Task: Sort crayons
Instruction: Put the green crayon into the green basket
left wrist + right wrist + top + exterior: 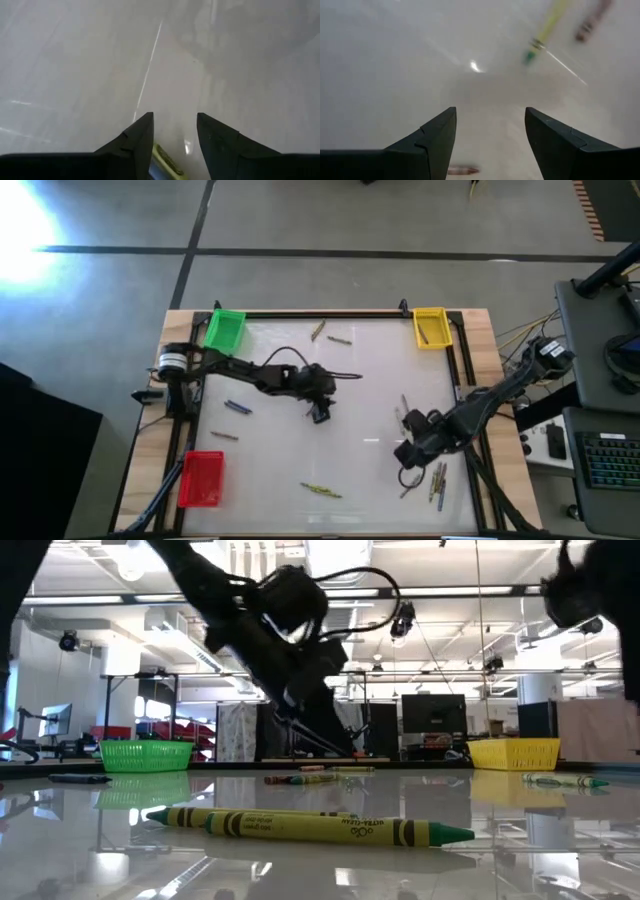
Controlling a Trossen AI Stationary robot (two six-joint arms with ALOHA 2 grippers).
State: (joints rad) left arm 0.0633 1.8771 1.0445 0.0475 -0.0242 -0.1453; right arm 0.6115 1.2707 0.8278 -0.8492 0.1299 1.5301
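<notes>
Crayons lie scattered on the white table: two by the far edge (330,335), two blue ones (236,407) and a brown one (224,435) at the left, yellow-green ones near the front (322,491) (310,826), and several at the right (437,480). My left gripper (320,412) is open over the table's middle, and a yellow-green crayon (166,162) shows between its fingers, close to one of them. My right gripper (408,452) is open and empty at the right, just left of the right-hand crayons. A brown crayon (462,171) lies below its gap. My left gripper's fingers stand on either side of the yellow-green crayon's end (162,156), which lies slanting in the gap. I cannot tell whether either finger touches it.
A green bin (224,330) stands at the far left corner, a yellow bin (430,327) at the far right and a red bin (202,478) at the near left. A black frame rims the table. Bare table lies between the two grippers.
</notes>
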